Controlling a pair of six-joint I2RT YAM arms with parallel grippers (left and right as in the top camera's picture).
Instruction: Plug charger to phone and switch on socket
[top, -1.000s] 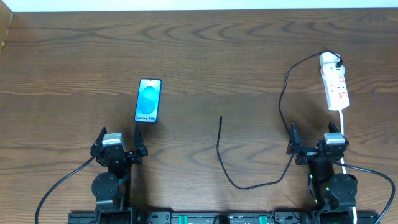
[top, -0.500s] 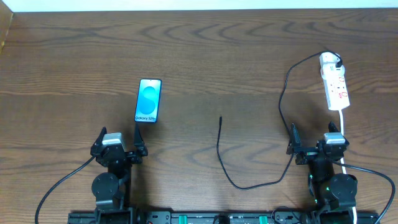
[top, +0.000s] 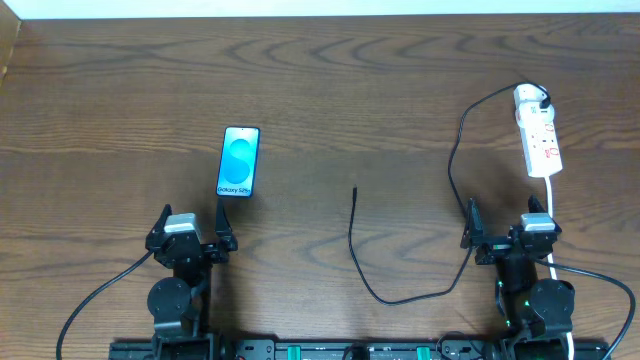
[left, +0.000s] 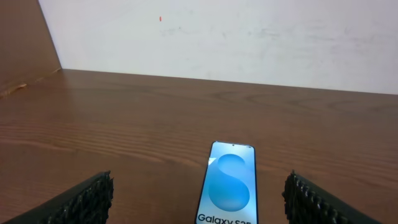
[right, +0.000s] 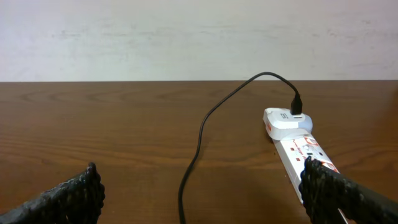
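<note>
Overhead, left and right end effectors (top: 192, 212) (top: 503, 207) gape, retracted.

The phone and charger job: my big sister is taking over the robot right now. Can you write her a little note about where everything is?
Left gripper: open and empty. The phone lies face up just ahead of it, screen lit.
Right gripper: open and empty. The socket lies ahead, a little to its right.
Charger: one end is in the white adapter at the socket's far end. Its loose tip lies mid-table, apart from the phone.
Done: only that plug end is in.
Left: pick up the tip, plug it into the phone, switch on the socket. The switch is too small to read.
</note>
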